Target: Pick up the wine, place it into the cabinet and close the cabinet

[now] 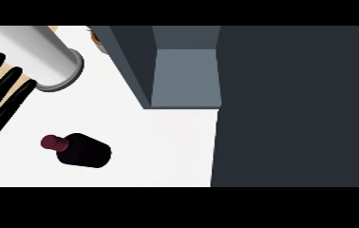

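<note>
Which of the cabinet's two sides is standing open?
The left side of the cabinet: you can see into its grey-blue inside. The right side is covered by a flat dark panel.

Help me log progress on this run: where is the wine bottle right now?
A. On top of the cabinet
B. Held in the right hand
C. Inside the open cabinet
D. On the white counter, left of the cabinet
D. The wine bottle sits on the white counter, left of the open cabinet, whose inside shows nothing; the left hand is away from it.
</note>
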Controlling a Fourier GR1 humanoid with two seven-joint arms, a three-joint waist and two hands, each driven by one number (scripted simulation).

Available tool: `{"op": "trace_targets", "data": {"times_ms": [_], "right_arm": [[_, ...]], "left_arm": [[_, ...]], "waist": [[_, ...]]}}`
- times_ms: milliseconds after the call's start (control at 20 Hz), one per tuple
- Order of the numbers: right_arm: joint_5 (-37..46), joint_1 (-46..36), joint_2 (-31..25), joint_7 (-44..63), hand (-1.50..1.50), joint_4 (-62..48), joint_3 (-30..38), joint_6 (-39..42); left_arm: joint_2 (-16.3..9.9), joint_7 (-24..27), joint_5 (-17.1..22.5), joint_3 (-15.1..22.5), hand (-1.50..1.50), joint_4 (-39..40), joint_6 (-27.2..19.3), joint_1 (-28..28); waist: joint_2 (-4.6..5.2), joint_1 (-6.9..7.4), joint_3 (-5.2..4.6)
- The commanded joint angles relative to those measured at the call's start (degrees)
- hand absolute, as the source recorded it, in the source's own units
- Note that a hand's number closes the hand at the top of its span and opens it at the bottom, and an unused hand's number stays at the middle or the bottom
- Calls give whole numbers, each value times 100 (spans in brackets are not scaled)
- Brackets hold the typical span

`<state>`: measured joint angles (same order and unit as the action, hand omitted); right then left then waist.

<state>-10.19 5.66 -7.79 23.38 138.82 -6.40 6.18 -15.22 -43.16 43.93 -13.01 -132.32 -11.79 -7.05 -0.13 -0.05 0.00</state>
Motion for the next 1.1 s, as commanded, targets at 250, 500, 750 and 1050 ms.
{"op": "trace_targets", "data": {"times_ms": [250, 500, 750, 1050], "right_arm": [[-31, 129, 76, 385, -150, 735, 9, -86], [290, -105, 201, 504, -150, 722, -211, -343], [-46, -584, -33, 961, -150, 801, 183, -302], [-77, -494, -19, 1107, -150, 1056, 163, -296]], "left_arm": [[-168, -241, 366, -646, -150, -205, 268, 157], [-305, -138, 766, -1358, -150, 268, 985, 541], [-611, -211, 770, -1649, -150, 589, 817, 167], [-582, 155, 859, -1790, -150, 1804, 1895, 417]], "waist": [[-1, -4, 0], [-3, 17, -4], [5, -3, 0], [7, -21, -7]]}}
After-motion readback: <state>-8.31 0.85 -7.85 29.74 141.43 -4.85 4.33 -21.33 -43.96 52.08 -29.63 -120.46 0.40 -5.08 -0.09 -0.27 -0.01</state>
